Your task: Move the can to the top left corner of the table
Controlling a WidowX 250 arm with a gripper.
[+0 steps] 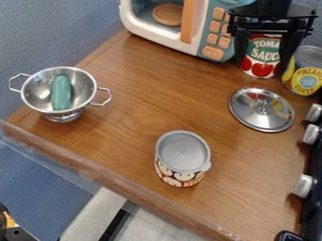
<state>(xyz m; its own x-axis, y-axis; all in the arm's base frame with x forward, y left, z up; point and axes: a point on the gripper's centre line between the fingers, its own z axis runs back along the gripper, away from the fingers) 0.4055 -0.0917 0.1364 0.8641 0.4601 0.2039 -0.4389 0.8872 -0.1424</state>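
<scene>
Black gripper (262,63): held over the far right of the table, pointed down; its fingers are spread wide, one placed to each side of the tomato can; whether the can is pressed by them cannot be told.
Tomato can (260,56): stood upright at the far right, between the fingers, well apart from the far left corner.
Yellow-labelled can (304,75): placed just right of the tomato can, at the right edge of the view.
Metal lid (261,109): laid on the table, on the nearer side of the tomato can.
Grey-lidded can (182,157): stood upright near the table's near edge.
Colander (86,86): set at the left, with a teal object (61,92) held inside.
Toy microwave (198,28): set along the far side, left of the gripper.
Wooden table (129,127): bordered at the right by pale knobs (303,186).
</scene>
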